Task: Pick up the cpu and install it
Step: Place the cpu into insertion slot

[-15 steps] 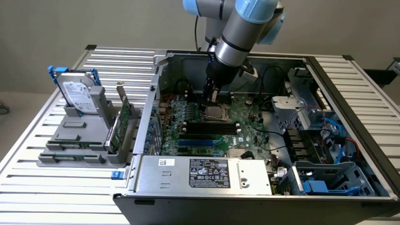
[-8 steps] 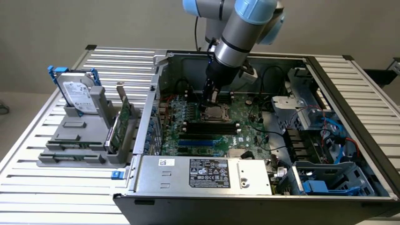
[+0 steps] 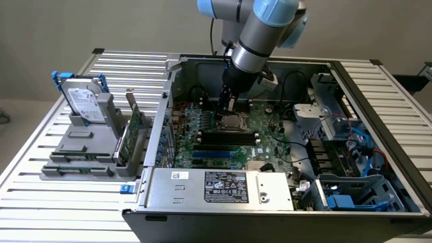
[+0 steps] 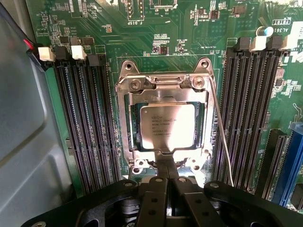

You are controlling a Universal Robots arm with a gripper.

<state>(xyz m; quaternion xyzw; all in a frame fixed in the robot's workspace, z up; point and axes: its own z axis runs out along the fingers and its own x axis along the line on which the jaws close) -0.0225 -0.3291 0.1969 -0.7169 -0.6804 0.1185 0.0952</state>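
Fingers [image 4: 154, 198] clenched at near edge of cpu [image 4: 166, 121], seated snug within socket frame [image 4: 124, 124].

Robotics lab workbench: open desktop computer case [image 3: 270, 223] on slatted metal table [image 3: 68, 212], robot arm [image 3: 260, 35] overhead.

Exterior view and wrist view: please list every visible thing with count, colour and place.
cpu: one, silver-grey, lying inside the socket frame.
socket frame: one, silver metal, on the motherboard.
motherboard: one, green, inside the case.
memory slots: two banks, black, flanking the socket frame.
case: one, dark grey, open, on the table.
hard drive: one, silver, blue handles, upright in the holder.
holder: one, grey, on the table.
table: one, slatted silver.
arm: one, grey and blue, reaching into the case.
tool: one, black, shut, next to the cpu.
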